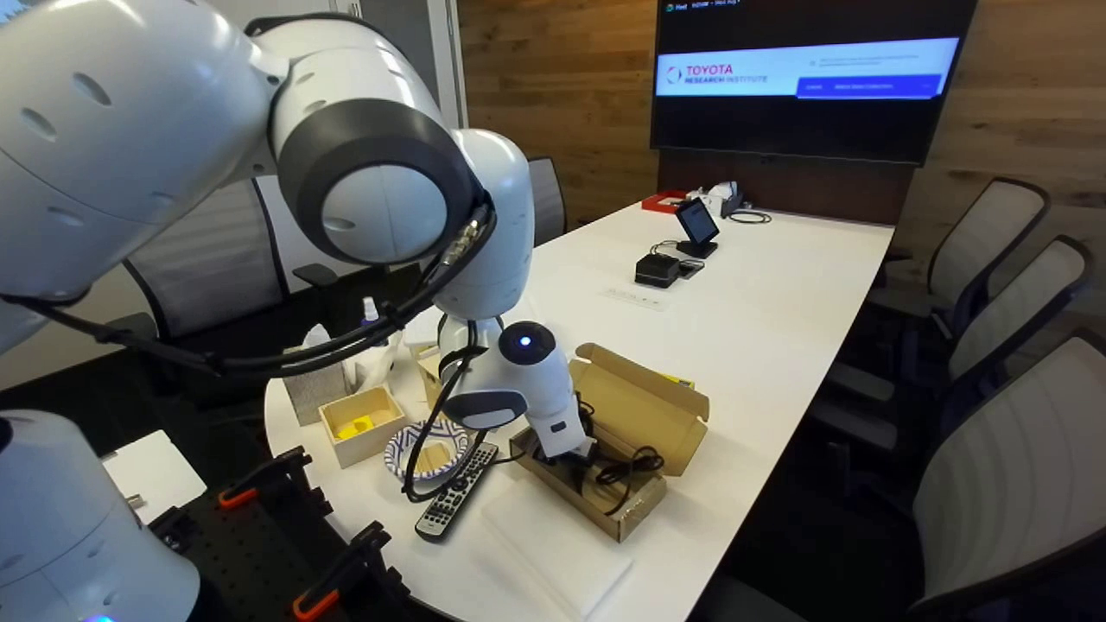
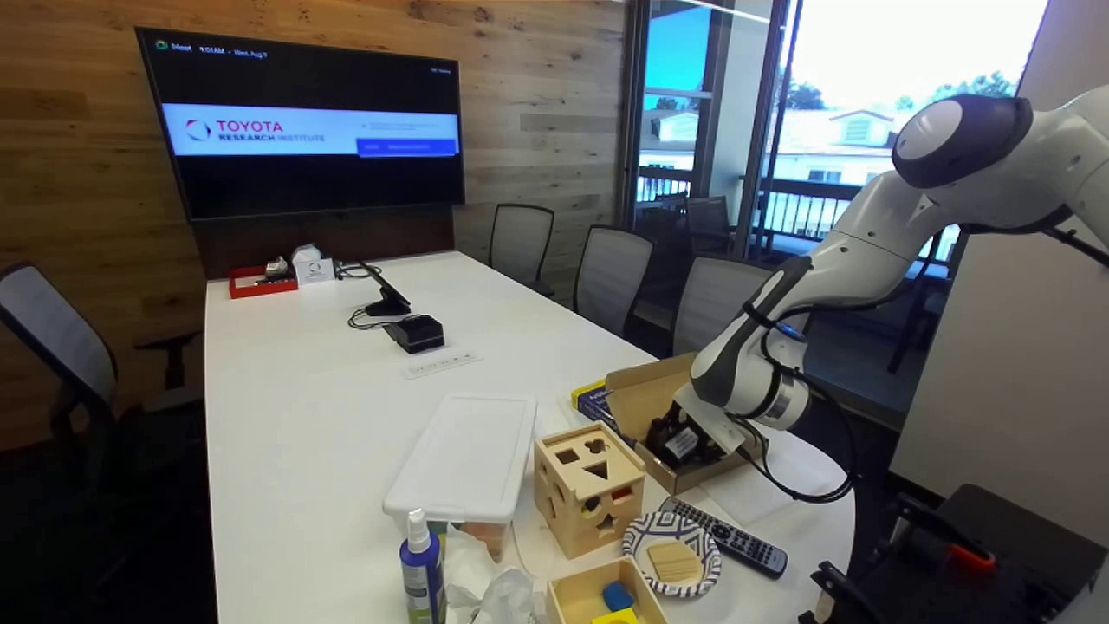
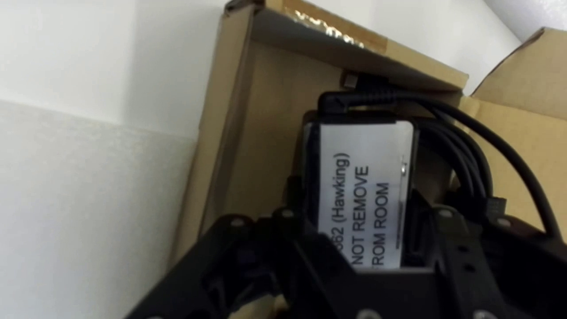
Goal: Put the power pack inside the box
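- In the wrist view, we find the gripper (image 3: pixel 356 199) closed on the power pack (image 3: pixel 361 186), one finger against each long side.
- We locate the power pack inside the walls of the box (image 3: pixel 215 119); we cannot tell whether its underside touches the cardboard floor.
- We see a strip of box floor between the power pack and the wall at the left of this view.
- On the opposite side, we trace the black cord (image 3: pixel 487 136) curving from the power pack's end toward the open flap lid (image 3: pixel 527 124).
- In an exterior view, we see a loop of cord at the box's rim, beside the gripper.
- Here a strip of the table (image 1: pixel 760 337) separates the box from the table edge; a flat white sheet (image 1: pixel 557 544) lies along the near wall.
- We note the remote control (image 1: pixel 458 497) and the patterned bowl (image 1: pixel 399 445) just beside each other, near the box.
- In an exterior view, we see the wooden cube (image 2: pixel 585 494) near the box's corner and a book (image 2: pixel 593 403) close behind the flap lid.
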